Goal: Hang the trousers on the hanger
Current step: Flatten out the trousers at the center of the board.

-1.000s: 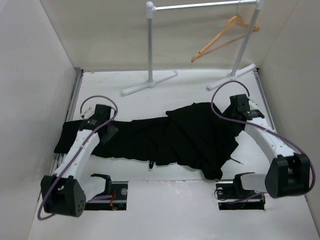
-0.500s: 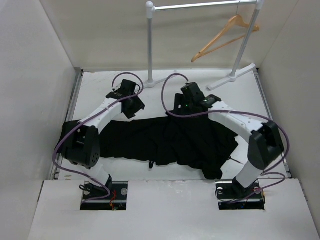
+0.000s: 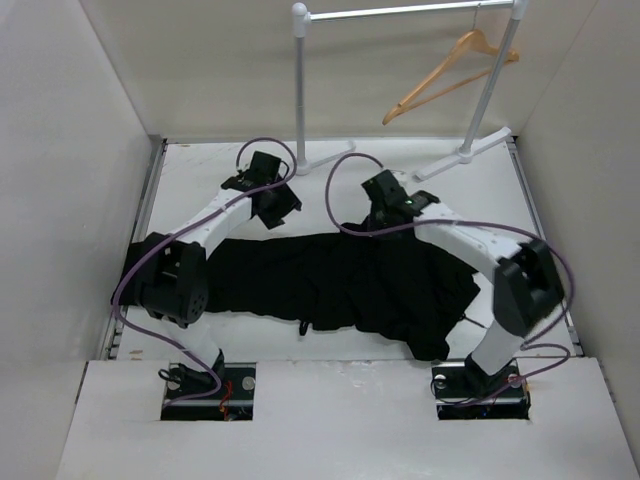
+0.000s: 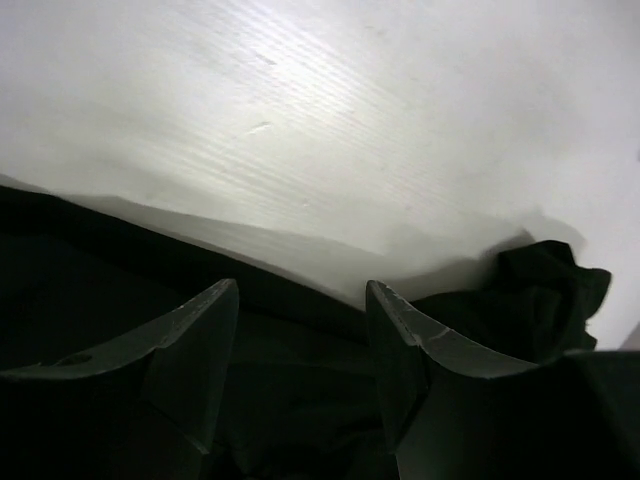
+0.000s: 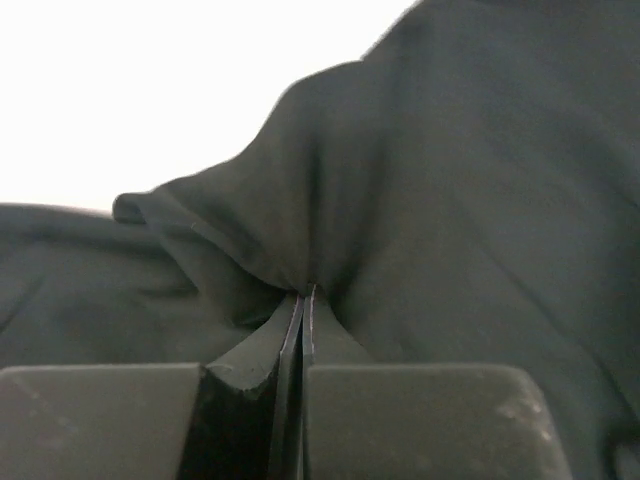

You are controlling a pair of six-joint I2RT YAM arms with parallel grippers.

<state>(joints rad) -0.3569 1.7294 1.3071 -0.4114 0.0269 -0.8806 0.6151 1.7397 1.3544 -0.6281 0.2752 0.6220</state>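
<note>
1. Trousers [image 3: 330,285] of plain black soft fabric are lying crumpled across the middle of the white desk [image 3: 200,165], running from the left edge of the overhead view to right of centre, with the bulkier bunched part sitting on the right.
2. The light tan wooden hanger [image 3: 450,72] with sloping shoulders is hanging tilted by its metal hook from the grey metal rail stand [image 3: 300,90] in the upper right of the overhead view, well apart from the trousers.
3. The left claw [image 3: 280,208] is reaching to the far edge of the trousers, left of centre in the overhead view.
4. In the left wrist view the left claw [image 4: 300,300] is standing wide apart, gripping nothing, with black fabric showing below and between its fingers [image 4: 205,330] and bare white desk showing beyond; whether it is touching the cloth I cannot tell.
5. The right claw [image 3: 385,218] is sitting over the far edge of the bunched part, just right of centre.
6. In the right wrist view the right claw [image 5: 302,305] is pressing fully together on a pinch of the trousers [image 5: 450,180], the cloth gathering into a raised fold at its tips.
</note>
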